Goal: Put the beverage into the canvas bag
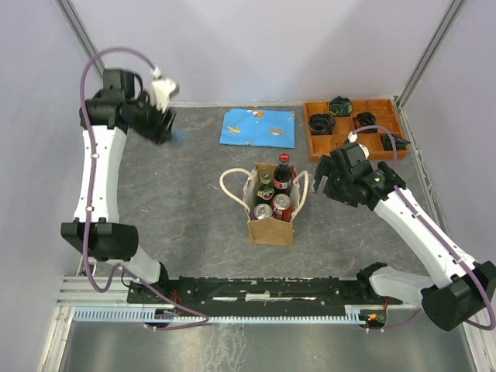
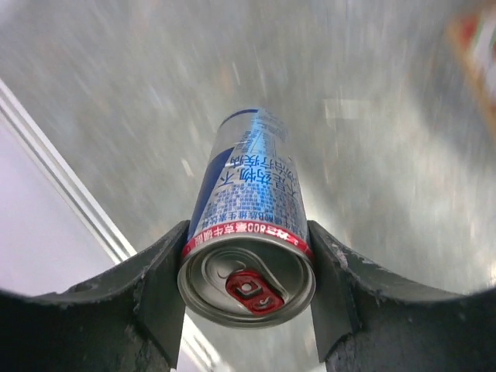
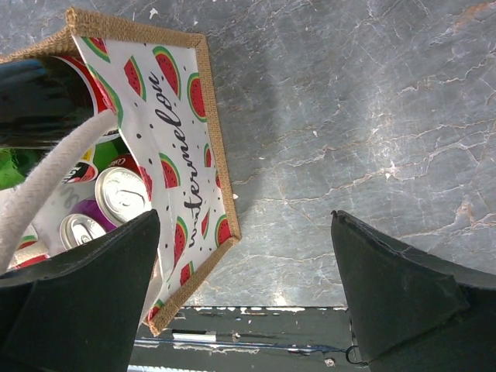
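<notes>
Carrying: left gripper [image 2: 246,267] clamps blue-and-silver can [image 2: 248,194], aloft at table's [image 1: 194,201] 10 o'clock.
Bag: canvas bag [image 1: 271,226] at centre, partly filled with bottles [image 1: 282,174] and cans [image 1: 281,204].
Idle: right gripper [image 3: 244,256] spread wide, at bag's 3 o'clock.
Next: swing toward 4 o'clock, then lower into a free gap.

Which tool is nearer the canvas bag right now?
Right. The right tool hangs open just right of the canvas bag; the left tool is far off at the back left, gripping a can.
</notes>
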You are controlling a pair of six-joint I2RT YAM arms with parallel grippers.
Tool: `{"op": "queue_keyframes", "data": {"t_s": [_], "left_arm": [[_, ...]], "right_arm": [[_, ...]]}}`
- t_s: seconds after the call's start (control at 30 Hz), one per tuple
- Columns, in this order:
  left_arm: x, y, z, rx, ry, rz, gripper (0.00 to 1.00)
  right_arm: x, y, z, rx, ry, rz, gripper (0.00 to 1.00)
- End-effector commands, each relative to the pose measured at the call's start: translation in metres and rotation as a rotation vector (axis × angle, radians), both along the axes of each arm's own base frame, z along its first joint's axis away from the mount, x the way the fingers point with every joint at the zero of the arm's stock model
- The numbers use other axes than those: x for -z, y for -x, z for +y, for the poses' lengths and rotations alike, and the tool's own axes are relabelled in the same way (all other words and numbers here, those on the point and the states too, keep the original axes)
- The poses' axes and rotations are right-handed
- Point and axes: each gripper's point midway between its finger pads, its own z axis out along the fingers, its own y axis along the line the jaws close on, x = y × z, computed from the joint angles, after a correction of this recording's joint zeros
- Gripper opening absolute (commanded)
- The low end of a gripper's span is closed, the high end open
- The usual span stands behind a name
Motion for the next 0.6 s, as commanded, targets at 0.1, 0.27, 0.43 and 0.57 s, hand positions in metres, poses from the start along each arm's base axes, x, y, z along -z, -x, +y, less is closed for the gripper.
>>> {"op": "queue_keyframes", "data": {"t_s": [0.1,0.27,0.43,0.57], "left_arm": [[-0.134,-0.031,-0.155,0.263,0.358,-0.318,0.03],[-0.151,0.016,-0.240,0.479,0.459,-0.322,0.03],[-0.132,0.072,-0.282,0.664,0.449,-0.274,0.03],[-0.099,0.103,-0.293,0.751,0.384,-0.226,0.03]], "right_arm": [[-0.010,-0.006,0.003,0.000,-0.018,-0.033,0.99],[-0.012,0.002,-0.006,0.014,-0.002,-0.034,0.99],[-0.014,0.012,-0.017,0.041,0.019,-0.040,0.99],[-0.013,0.023,-0.026,0.057,0.037,-0.028,0.99]]}}
